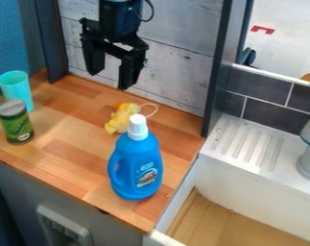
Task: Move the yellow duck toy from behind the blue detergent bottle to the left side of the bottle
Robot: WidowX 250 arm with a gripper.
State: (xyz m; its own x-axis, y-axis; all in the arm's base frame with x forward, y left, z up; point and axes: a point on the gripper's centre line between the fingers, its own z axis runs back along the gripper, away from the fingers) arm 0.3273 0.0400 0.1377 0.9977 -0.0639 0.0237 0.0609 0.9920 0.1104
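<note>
Camera view. The black tool (110,81) hangs above the rear part of the wooden surface (67,149), in front of the plank wall (173,67). Its two fingers are spread well apart, with nothing between them. The yellow toy (122,118), the thing nearest the tool, lies below and slightly toward the camera, near the back edge; a white loop (156,111) extends from its right side. The blue bottle (137,166) stands upright near the front right corner, close to the right edge. Its white cap (137,127) overlaps the toy in the view, but the bottle's base is well apart from the toy. At left, the turquoise cup (16,86) stands upright toward the back left corner. The green can (15,122), also upright, is in front of it, toward the left end of the front edge; whether the two touch cannot be told. A broad stretch of bare wood separates the can from the bottle; between toy and cup the wood also lies open. A dark post (216,86) rises at the back right corner. Beyond the right edge is the white sink (247,192), with a ribbed ledge (237,139).
</note>
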